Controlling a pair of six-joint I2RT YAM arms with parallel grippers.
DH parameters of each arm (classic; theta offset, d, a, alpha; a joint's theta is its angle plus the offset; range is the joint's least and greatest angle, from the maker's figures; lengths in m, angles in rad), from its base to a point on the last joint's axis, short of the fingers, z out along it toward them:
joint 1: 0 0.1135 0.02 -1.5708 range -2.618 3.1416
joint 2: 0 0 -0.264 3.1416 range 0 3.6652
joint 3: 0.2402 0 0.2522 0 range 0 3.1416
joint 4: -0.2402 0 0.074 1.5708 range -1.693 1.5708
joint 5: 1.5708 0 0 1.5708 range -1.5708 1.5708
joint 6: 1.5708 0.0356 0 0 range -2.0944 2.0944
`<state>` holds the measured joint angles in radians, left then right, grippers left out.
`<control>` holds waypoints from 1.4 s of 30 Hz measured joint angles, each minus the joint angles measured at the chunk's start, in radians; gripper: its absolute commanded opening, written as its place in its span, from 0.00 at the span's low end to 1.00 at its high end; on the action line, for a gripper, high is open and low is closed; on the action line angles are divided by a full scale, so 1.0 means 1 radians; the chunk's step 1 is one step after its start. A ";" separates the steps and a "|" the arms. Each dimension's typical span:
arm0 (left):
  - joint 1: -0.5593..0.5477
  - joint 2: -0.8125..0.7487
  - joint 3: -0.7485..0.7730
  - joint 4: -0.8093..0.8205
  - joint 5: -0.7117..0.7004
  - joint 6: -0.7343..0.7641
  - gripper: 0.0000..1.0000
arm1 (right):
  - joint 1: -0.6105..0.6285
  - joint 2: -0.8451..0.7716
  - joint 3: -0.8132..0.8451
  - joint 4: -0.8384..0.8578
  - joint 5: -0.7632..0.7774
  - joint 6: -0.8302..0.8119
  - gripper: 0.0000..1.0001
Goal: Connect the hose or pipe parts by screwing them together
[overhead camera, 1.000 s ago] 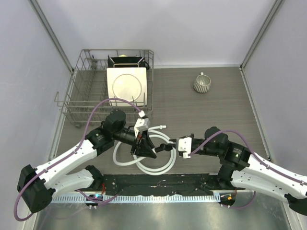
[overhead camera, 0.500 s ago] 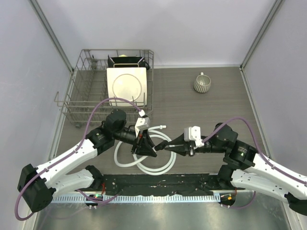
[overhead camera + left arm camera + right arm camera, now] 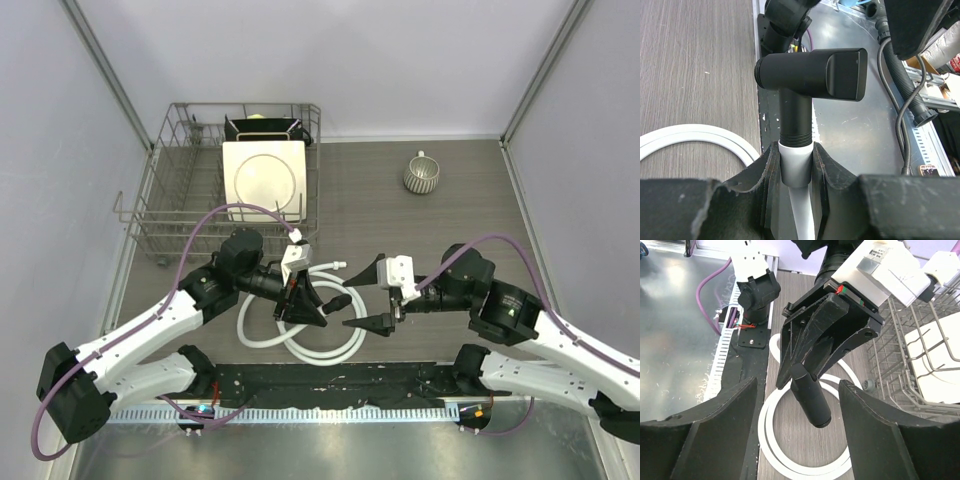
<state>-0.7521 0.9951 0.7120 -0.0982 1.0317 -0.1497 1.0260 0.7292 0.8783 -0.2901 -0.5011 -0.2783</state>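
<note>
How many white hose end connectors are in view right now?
2. One end connector is clamped in the left tool, joined to the black fitting. The other end connector is loose, beside that arm's wrist.

Back left: dish rack (image 3: 235, 190) on the table (image 3: 450, 240); a plate (image 3: 264, 180) stands inside it
Back right: cup (image 3: 421, 175) on the table, well apart from the rack
Centre front: hose (image 3: 352, 343) lies looped on the table between the two arms, just ahead of their bases
Above the loops: left gripper (image 3: 312, 308) clamps the end connector (image 3: 796, 165); the T fitting (image 3: 805, 75) sits on that connector
Right of the fitting: right gripper (image 3: 368, 297) faces it; its fingers stand spread, one before and one behind, touching nothing
</note>
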 measured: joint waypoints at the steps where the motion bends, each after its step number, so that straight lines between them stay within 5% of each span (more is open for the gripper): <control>1: 0.000 0.000 0.000 0.000 0.000 0.000 0.00 | 0.000 0.008 0.005 -0.003 -0.002 0.001 0.70; 7: 0.000 0.000 0.000 0.000 0.001 0.000 0.00 | 0.000 0.079 0.006 0.002 -0.012 0.050 0.63; 17: -0.001 -0.013 -0.003 -0.023 -0.036 0.027 0.00 | -0.001 0.180 0.020 0.060 0.090 0.298 0.09; 22: -0.001 -0.077 -0.036 -0.040 -0.145 0.056 0.00 | -0.002 0.251 0.065 0.023 0.189 0.501 0.01; 28: -0.008 -0.107 -0.036 -0.117 -0.272 0.099 0.00 | -0.017 0.329 0.101 -0.034 0.295 0.793 0.15; 32: -0.018 -0.123 -0.036 -0.148 -0.325 0.134 0.00 | -0.024 0.336 0.086 -0.047 0.352 0.995 0.50; 34: -0.019 -0.125 -0.036 -0.150 -0.339 0.141 0.00 | -0.028 0.333 0.071 -0.045 0.364 1.070 0.56; 37: -0.011 -0.124 -0.036 -0.135 -0.365 0.144 0.00 | -0.029 0.323 0.058 -0.063 0.360 1.099 0.72; 42: -0.004 -0.123 -0.035 -0.128 -0.375 0.144 0.00 | -0.028 0.223 0.058 -0.094 0.362 0.956 0.82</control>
<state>-0.7559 0.8722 0.6765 -0.2264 0.6567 -0.0059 0.9977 0.9520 0.9367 -0.3840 -0.1387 0.6777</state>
